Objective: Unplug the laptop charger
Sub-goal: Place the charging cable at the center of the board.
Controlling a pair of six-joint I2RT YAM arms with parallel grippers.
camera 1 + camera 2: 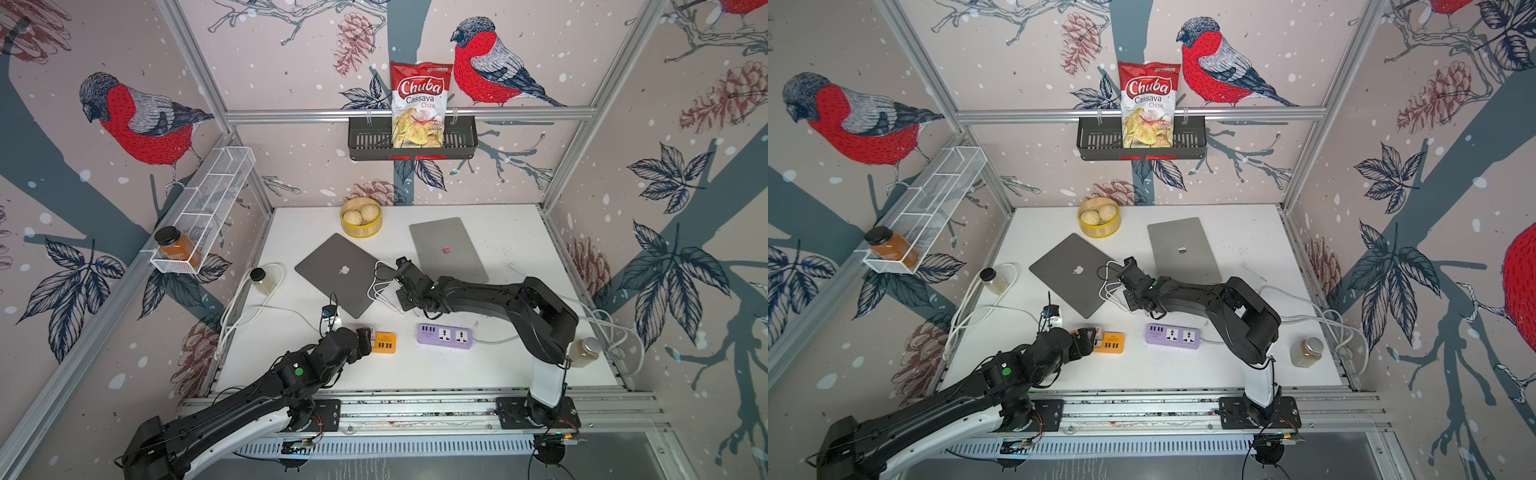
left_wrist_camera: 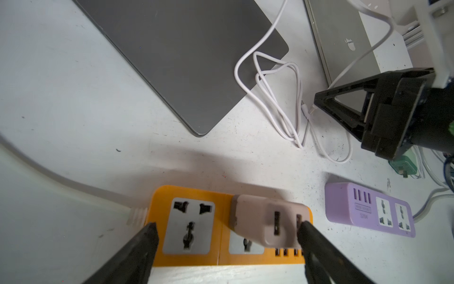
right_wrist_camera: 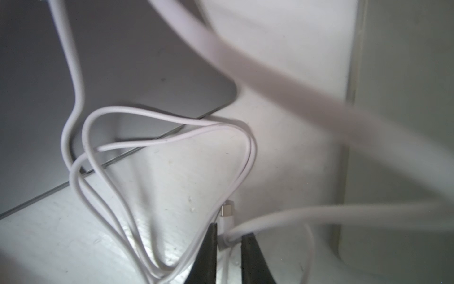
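A chips bag [image 1: 419, 104] stands in the black basket [image 1: 365, 141]; a bun steamer [image 1: 360, 218] and purple power strip [image 1: 444, 336] sit on the bench [image 1: 457, 374].

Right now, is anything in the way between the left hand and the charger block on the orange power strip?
No, nothing visible. The open left hand hangs right over the orange power strip, and the charger block lies between its fingers, with one fingertip right beside it.
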